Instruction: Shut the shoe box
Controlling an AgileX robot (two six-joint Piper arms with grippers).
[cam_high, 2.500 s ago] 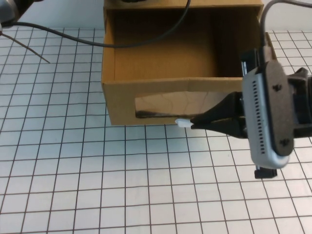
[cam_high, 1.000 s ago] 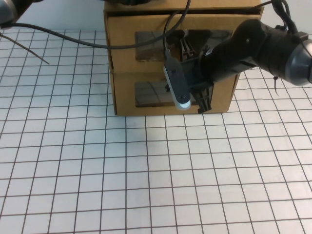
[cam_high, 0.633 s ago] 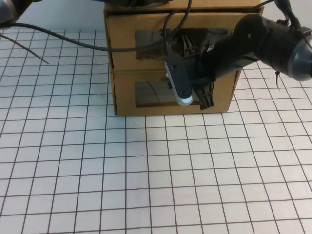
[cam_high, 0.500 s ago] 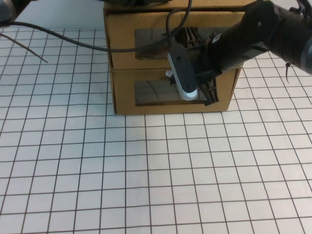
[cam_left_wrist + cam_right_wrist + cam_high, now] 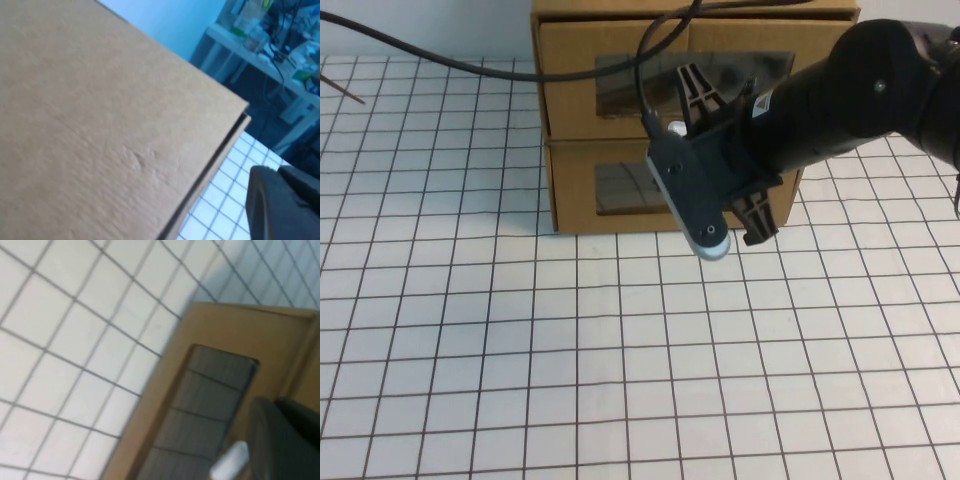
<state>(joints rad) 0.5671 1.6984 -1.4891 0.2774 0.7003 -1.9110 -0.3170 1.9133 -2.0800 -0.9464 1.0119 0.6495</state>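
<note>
The box (image 5: pixel 575 190) sat at the far edge of the gridded worktop (image 5: pixel 520 350), its front flush under the twin drawer (image 5: pixel 570 80), so it looked shut. The right gripper (image 5: pixel 720 150) hung just before its window; whether its fingers were parted could not be told. A good finish would likely be a straight retreat, clear of the tab. The left gripper (image 5: pixel 280 205), grip likewise unclear, hovered beside the cardboard top; cluttered benches (image 5: pixel 265 55) lay beyond.

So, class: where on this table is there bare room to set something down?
The gridded table is bare in front of the shoe box and to its left. It is crowded at the box front, where the right gripper hangs. The left gripper sits beside the box top.
</note>
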